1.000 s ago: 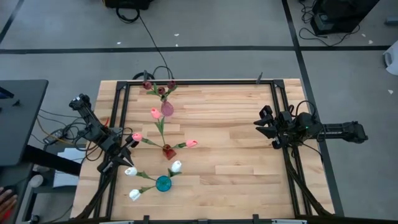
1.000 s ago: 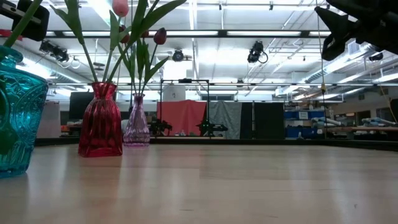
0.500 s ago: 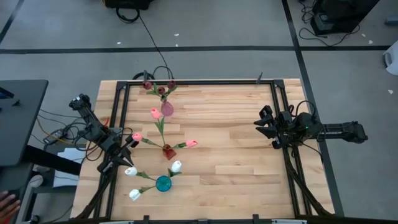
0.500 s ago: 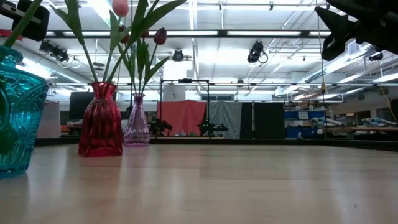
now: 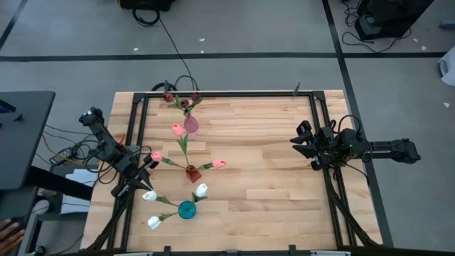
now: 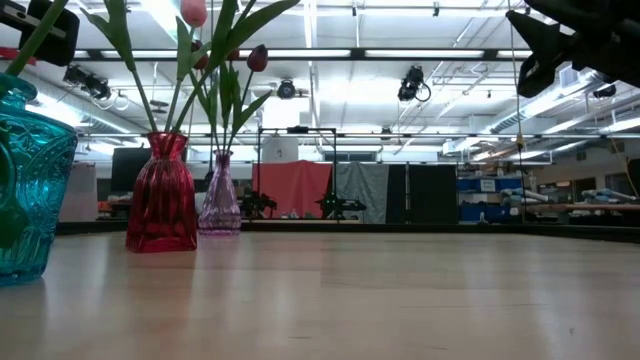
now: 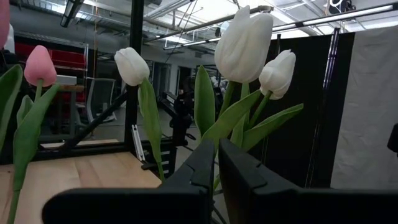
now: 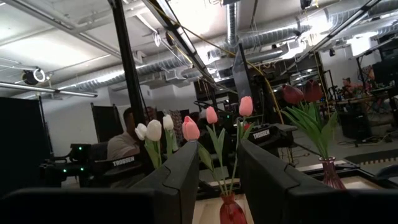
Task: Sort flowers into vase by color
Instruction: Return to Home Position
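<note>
Three vases stand on the left half of the table. The pale pink vase (image 5: 191, 124) holds maroon tulips (image 5: 183, 104). Pink tulips (image 5: 177, 129) are in the red vase (image 5: 191, 173), and white tulips (image 5: 149, 195) are in the teal vase (image 5: 187, 209); all stems stick into the vase mouths. My left gripper (image 5: 146, 166) hovers shut at the table's left edge, just left of the red and teal vases, with the white tulips (image 7: 245, 43) right ahead of it (image 7: 216, 165). My right gripper (image 5: 301, 142) hovers open near the right edge (image 8: 217, 168), facing the vases.
A black frame (image 5: 227, 93) runs around the tabletop. The table's middle and right half are bare wood (image 5: 270, 178). A person's hand (image 5: 7, 229) shows off the table at the near left. Another person (image 8: 124, 146) shows beyond the table's left side.
</note>
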